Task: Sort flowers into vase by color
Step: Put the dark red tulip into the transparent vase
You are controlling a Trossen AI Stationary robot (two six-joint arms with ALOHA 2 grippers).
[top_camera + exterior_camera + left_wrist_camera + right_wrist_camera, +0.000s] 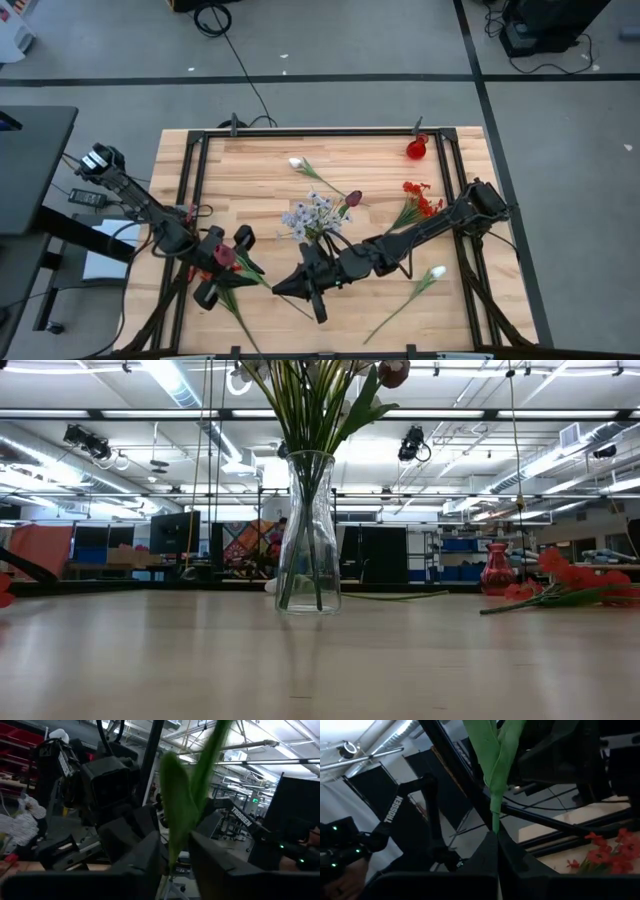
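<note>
A clear vase (308, 530) stands mid-table and holds pale lavender-white sprays (312, 213) and a maroon tulip (353, 198). At the front left, a flower with a red head (222, 256) and a green stem (255, 275) hangs between my two grippers. My right gripper (282, 288) is shut on the stem. My left gripper (225, 263) is open; its fingers stand on either side of the stem and its leaf (180, 810). A white flower (297, 162), red clusters (420, 200) and a white bud (437, 272) lie on the table. My right gripper pinches the green stem (495, 827) between its two fingers, just below a folded leaf (497, 755). The fingers reach in level from the table's right side and lie across the stem. The stem and leaf stand out beyond the fingertips, above the table.
A small red vase (416, 150) stands at the far right corner, inside the black frame (190, 180) that runs round the tabletop. The red clusters (605, 855) lie near my right arm. Bare wood shows at the far left and front centre.
</note>
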